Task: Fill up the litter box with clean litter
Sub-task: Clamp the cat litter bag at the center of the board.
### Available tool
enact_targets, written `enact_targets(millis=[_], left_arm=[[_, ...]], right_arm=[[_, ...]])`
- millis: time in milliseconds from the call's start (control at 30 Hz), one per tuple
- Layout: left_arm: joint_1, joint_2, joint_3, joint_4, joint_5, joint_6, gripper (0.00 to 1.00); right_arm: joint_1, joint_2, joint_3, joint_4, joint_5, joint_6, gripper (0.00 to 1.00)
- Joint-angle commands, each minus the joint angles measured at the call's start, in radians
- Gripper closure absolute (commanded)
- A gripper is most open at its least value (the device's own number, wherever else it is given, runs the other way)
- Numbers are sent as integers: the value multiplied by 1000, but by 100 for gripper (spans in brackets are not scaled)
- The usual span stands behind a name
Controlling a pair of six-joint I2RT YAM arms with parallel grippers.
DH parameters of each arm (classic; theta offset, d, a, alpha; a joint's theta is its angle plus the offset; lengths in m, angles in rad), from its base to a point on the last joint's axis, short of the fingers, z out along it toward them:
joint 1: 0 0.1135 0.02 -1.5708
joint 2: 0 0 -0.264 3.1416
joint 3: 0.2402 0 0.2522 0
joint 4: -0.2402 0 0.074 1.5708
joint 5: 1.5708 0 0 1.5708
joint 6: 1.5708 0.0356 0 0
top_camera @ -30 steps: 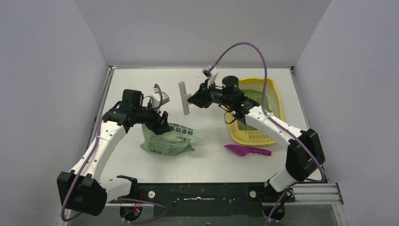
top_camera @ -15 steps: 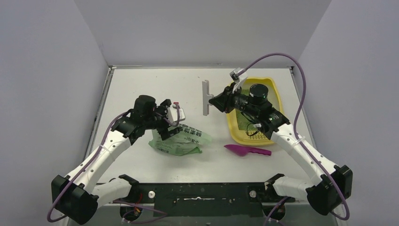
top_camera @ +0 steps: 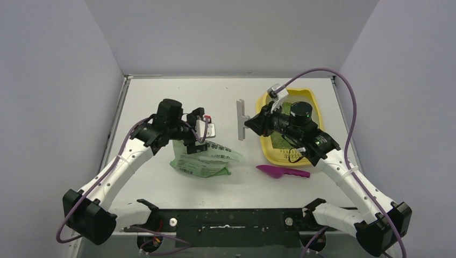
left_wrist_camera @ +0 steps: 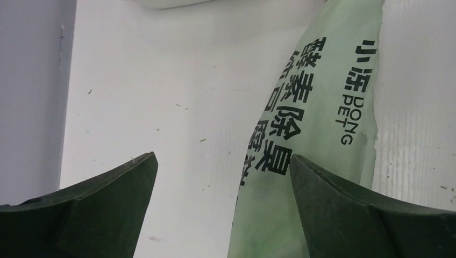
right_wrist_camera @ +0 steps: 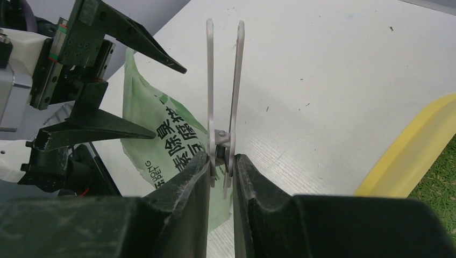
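1. Left fingers [left_wrist_camera: 97,209] stand spread over the bag's [left_wrist_camera: 301,161] edge, gripping nothing, probably to leave it lying on the surface [left_wrist_camera: 177,80]
2. Right fingers [right_wrist_camera: 177,204] pinch a white clip [right_wrist_camera: 235,80] near its hinge, right of the bag, likely the bag's closure kept aside
3. Litter box [right_wrist_camera: 408,145] sits farther right of the bag, green litter [right_wrist_camera: 438,180] already in it

The left arm [top_camera: 121,166] runs from its base forward and inward, with the wrist tipped down over the far end of the green bag [top_camera: 201,161]. The left pincer [left_wrist_camera: 223,158] hangs there, jaws spread wide and holding nothing. The right arm [top_camera: 344,172] reaches forward, then bends inward at the elbow. The right pincer [right_wrist_camera: 221,161] points toward the bag from its far right side, clamped on the hinge end of a white clip [top_camera: 240,119].
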Motion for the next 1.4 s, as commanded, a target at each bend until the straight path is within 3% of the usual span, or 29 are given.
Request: enact_targets(millis=[0,267,433,500,667,833,1000,1100,1167,1200,1367], left_arm=[[-16,111,119,-229,105,118,7],[-3,117,114,-328,85,137,9],[11,128,106,-308,35,135,18],[11,141,113,-302,33,135,28],[9,147,109,-290,28,139,65],[12,104,99,-233,63,109,100],[35,84,99,-184,124,22,100],[46,85,94,-177,157,7,100],[40,84,69,-155,155,8,66],[29,83,57,-143,152,14,54],[-78,91,17,-66,54,42,38]], right_arm=[[-5,-50,-1,1,35,-17,100],[-8,-56,-9,-24,26,-17,100],[-8,-43,0,-14,2,-8,100],[-8,-36,4,-12,-18,-8,100],[-4,-36,-1,-18,-47,-57,100],[52,-36,23,-112,20,-212,100],[190,3,82,-252,181,-388,100],[246,29,101,-285,257,-412,100],[250,35,106,-292,299,-393,100],[249,31,103,-290,329,-384,100],[246,-39,53,-249,470,-331,100]])
